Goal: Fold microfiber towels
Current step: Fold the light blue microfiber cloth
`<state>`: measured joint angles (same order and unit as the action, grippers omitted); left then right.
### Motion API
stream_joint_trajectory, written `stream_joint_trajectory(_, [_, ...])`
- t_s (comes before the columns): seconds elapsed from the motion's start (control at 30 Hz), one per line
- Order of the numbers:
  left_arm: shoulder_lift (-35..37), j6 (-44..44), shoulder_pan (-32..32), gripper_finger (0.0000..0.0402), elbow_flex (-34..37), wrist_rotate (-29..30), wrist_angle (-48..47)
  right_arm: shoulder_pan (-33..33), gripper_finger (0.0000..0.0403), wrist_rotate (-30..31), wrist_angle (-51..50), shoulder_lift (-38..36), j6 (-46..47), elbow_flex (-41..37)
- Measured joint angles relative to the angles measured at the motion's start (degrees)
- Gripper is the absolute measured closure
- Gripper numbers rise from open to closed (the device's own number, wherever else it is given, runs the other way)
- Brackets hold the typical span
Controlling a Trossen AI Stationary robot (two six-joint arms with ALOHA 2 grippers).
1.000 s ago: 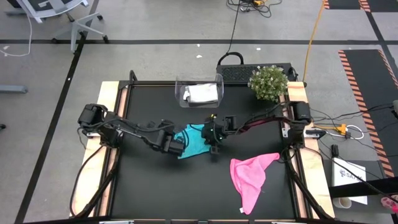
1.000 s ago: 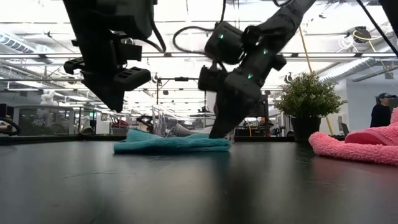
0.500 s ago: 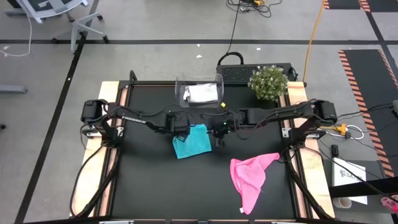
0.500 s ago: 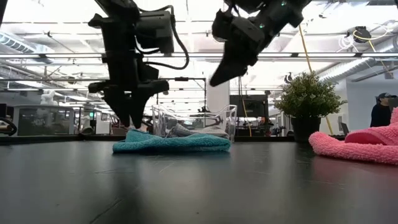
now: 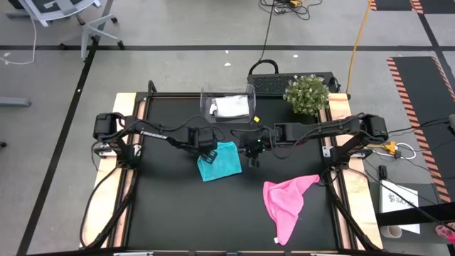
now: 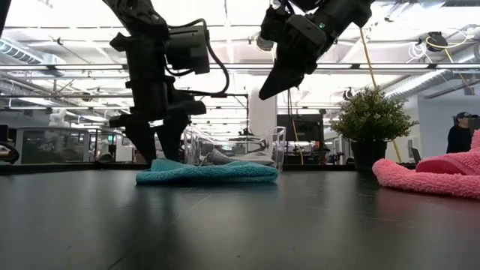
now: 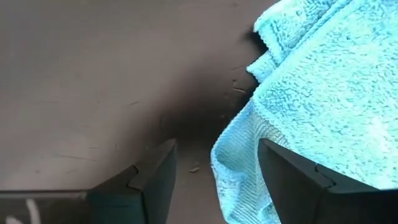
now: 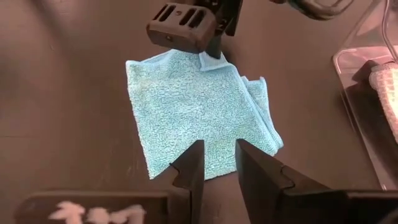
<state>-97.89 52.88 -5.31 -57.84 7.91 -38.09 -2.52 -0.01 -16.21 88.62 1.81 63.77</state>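
The teal towel [image 5: 222,162] lies folded flat on the black table, several layers showing along its edges [image 8: 264,118]. My left gripper [image 5: 207,151] points down at the towel's far left corner [image 7: 261,37], open, its fingers [image 7: 155,180] standing on either side of the towel's edge. My right gripper [image 6: 264,94] hangs well above the towel's right end, open by a narrow gap [image 8: 219,152], holding nothing. The pink towel [image 5: 288,203] lies crumpled on the table's near right part. The grey-white towel [image 5: 231,107] rests inside the clear bin. My left gripper comes at the teal towel's far left corner from above, one finger [image 7: 292,180] over the cloth and the other over bare table. In the low view its fingertips [image 6: 154,154] reach the towel's top. I cannot tell whether they touch it.
The clear plastic bin [image 5: 247,96] stands at the table's far edge, just beyond the teal towel. A potted plant [image 5: 307,94] sits at the far right corner. Bare black table [image 5: 170,213] lies near and left of the towel.
My left gripper has swung from the towel's near left side toward the far edge, tipped to point down, sunk onto the far left corner and opened. My right gripper has risen off the towel's right end. The teal towel lies flat as a folded square.
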Motion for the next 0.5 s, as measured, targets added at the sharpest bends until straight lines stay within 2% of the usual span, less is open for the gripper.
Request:
stream_joint_trajectory(0.17, [1.5, -1.4, -1.8, 0.0174, 0.0, -0.3, -3.3, 0.0, 0.0319, 0.0, 0.0, 0.0, -0.9, 0.0])
stream_joint_trajectory(0.4, [5.6, -1.3, -2.5, 0.0174, -0.1, -8.4, -3.3, 0.0, 0.0319, 0.0, 0.0, 0.0, -1.0, 0.0])
stream_joint_trajectory(0.5, [5.4, -0.4, -1.2, 0.0174, 0.1, -9.2, -1.3, 0.0, 0.0319, 0.0, 0.2, 0.0, -1.0, 0.0])
